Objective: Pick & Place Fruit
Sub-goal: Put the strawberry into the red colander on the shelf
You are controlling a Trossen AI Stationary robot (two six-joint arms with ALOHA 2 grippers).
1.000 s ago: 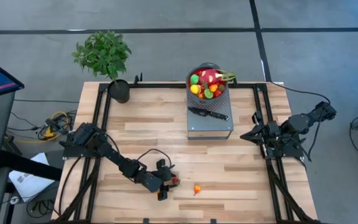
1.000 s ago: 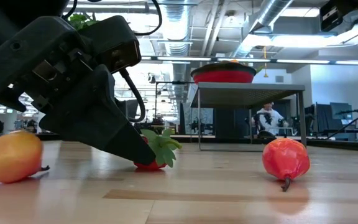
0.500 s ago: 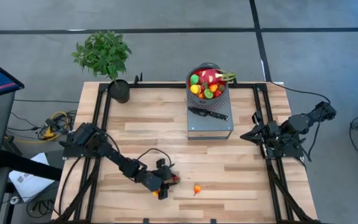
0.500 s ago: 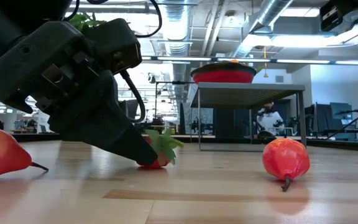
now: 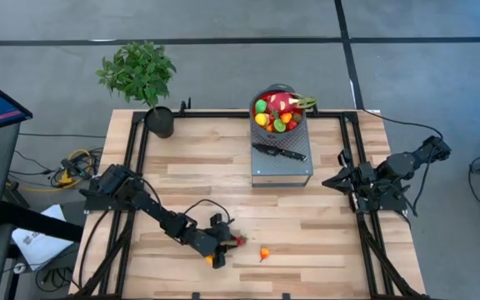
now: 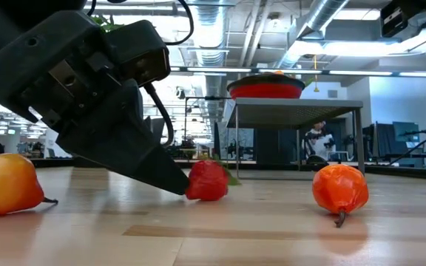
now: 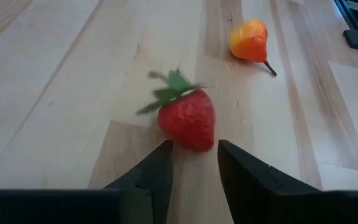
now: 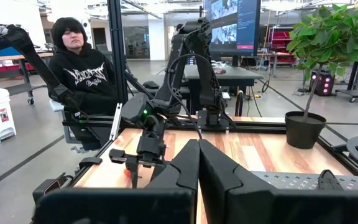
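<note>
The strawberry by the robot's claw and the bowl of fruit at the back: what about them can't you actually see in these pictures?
- Strawberry: the left wrist view shows it just beyond the left gripper; the low view hides contact behind the gripper body.
- Bowl: the low view shows only its side; the fruit inside is hidden by the rim.
- Fruit in the bowl: too small in the high view to name each piece.
- Right gripper: shut, waiting at the table's right.

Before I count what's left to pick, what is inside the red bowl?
The red bowl holds piled toy fruits, yellow, green, orange and red, with a pink-red dragon fruit on top. Anything beneath that pile is covered.
</note>
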